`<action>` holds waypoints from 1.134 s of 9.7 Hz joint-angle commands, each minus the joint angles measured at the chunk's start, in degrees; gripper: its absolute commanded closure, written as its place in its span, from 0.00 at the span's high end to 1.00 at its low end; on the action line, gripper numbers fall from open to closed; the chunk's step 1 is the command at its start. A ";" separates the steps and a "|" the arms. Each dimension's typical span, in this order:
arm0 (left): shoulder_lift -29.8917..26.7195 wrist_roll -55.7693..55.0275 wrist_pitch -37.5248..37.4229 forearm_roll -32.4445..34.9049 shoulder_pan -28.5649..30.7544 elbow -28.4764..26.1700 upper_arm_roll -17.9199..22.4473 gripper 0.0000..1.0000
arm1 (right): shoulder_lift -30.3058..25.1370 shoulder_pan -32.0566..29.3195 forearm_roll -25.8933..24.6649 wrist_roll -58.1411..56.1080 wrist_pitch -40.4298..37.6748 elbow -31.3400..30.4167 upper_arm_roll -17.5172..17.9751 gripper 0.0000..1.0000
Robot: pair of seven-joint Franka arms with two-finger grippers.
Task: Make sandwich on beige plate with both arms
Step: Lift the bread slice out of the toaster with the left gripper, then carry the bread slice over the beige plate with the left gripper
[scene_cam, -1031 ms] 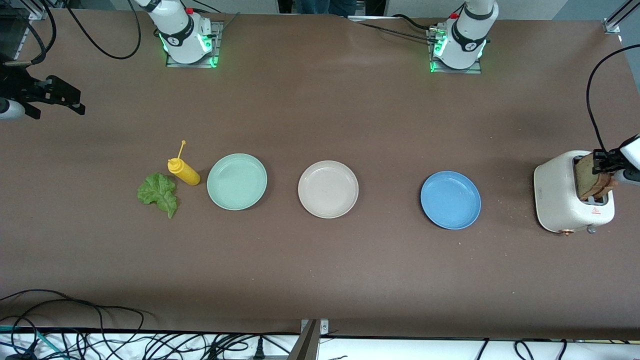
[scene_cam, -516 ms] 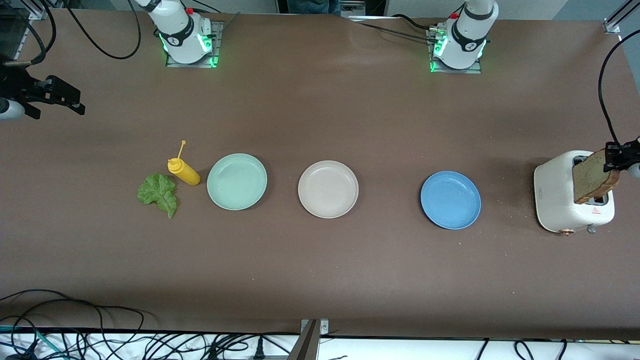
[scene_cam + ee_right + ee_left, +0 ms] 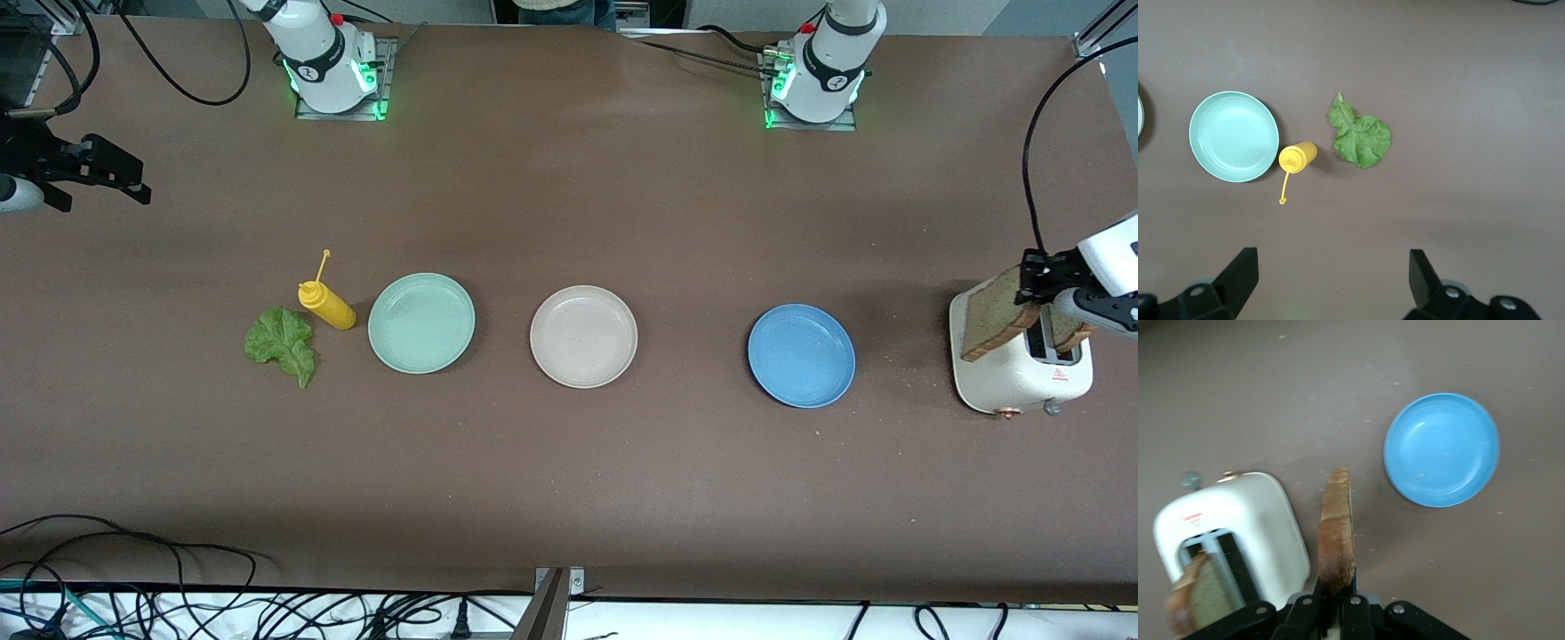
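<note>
The empty beige plate (image 3: 583,336) sits mid-table. My left gripper (image 3: 1036,280) (image 3: 1336,600) is shut on the top edge of a brown-crusted bread slice (image 3: 994,316) (image 3: 1337,532). The slice hangs upright over the white toaster (image 3: 1013,369) (image 3: 1245,520), at its side toward the blue plate. Another bread slice (image 3: 1073,336) (image 3: 1195,593) stands in the toaster's slot. A green lettuce leaf (image 3: 282,342) (image 3: 1361,137) lies on the table toward the right arm's end. My right gripper (image 3: 133,185) (image 3: 1331,267) waits open and empty over the table at that end.
A blue plate (image 3: 801,356) (image 3: 1441,450) lies between the toaster and the beige plate. A mint green plate (image 3: 421,323) (image 3: 1234,137) and a yellow squeeze bottle (image 3: 327,305) (image 3: 1297,157) on its side lie between the beige plate and the lettuce. Cables run along the table's near edge.
My left gripper has lifted the bread slice out of the toaster slot and carried it sideways toward the blue plate. The right arm has not moved.
</note>
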 commanded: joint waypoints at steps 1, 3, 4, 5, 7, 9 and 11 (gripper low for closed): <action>0.78 -0.15 -2.64 -3.20 -2.79 1.32 -0.17 0.00 | 0.37 -0.28 0.74 0.35 -1.11 1.36 0.05 1.00; 1.48 -0.42 -3.61 -6.02 -4.29 1.32 -0.43 0.00 | 0.37 -0.28 0.74 0.35 -1.11 1.36 0.05 1.00; 2.18 -0.50 -4.14 -8.73 -6.21 1.32 -0.43 0.00 | 0.37 -0.28 0.74 0.35 -1.11 1.36 0.05 1.00; 3.06 -1.90 -5.45 -10.67 -8.93 1.32 -0.52 0.00 | 0.37 -0.28 0.74 0.35 -1.11 1.36 0.05 1.00; 7.17 -8.82 -5.99 -19.07 -15.17 1.32 -0.52 0.00 | 0.37 -0.28 0.74 0.26 -1.11 1.36 0.05 1.00; 11.49 -10.00 -5.90 -31.54 -18.35 1.40 -0.52 0.00 | 0.37 -0.28 0.74 0.35 -1.11 1.36 0.05 1.00; 14.57 -10.87 -3.37 -38.95 -22.91 1.40 -0.43 0.00 | 0.37 -0.28 0.74 0.35 -1.11 1.36 0.05 1.00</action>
